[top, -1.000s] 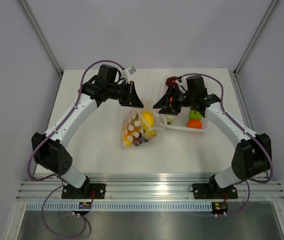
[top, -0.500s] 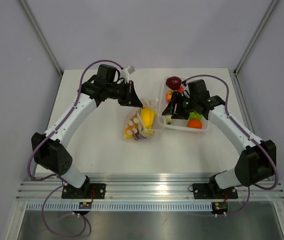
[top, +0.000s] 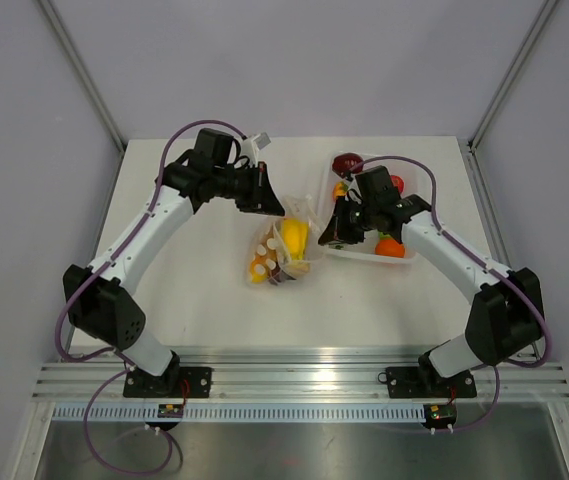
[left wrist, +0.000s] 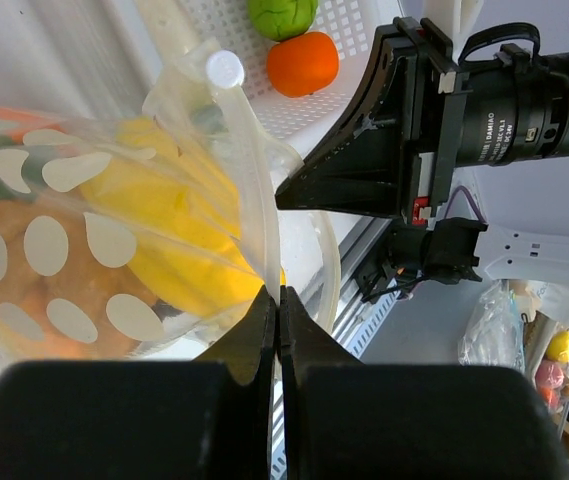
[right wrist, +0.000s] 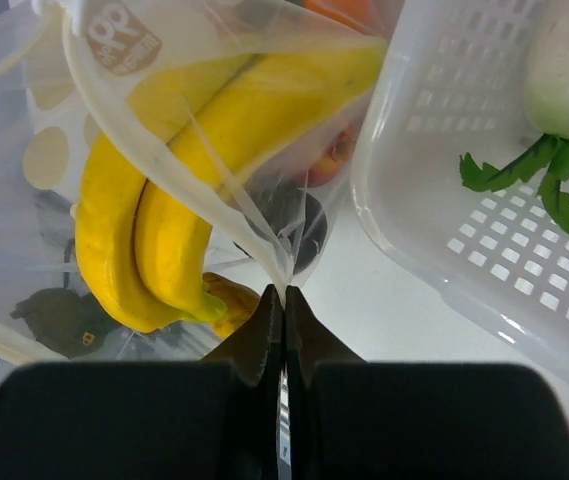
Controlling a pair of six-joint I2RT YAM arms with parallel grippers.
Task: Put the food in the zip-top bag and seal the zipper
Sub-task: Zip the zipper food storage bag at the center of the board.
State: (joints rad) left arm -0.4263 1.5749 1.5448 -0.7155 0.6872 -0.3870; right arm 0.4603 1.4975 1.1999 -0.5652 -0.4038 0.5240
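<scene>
Once agape, right hand (right wrist: pixel 284 298) tight on bag (right wrist: pixel 54 160).

The blotched clear bag (right wrist: pixel 114 50), pinched between the right fingers (right wrist: pixel 249 342), is holding yellow bananas (right wrist: pixel 154 210) (two) just beyond them.

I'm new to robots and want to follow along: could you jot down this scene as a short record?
left pincer: shut, pinching the zip-top bag film
right pincer: shut on the same bag's film, beside the tray
in bag: bananas, other pieces
in tray: orange piece, green piece
</scene>
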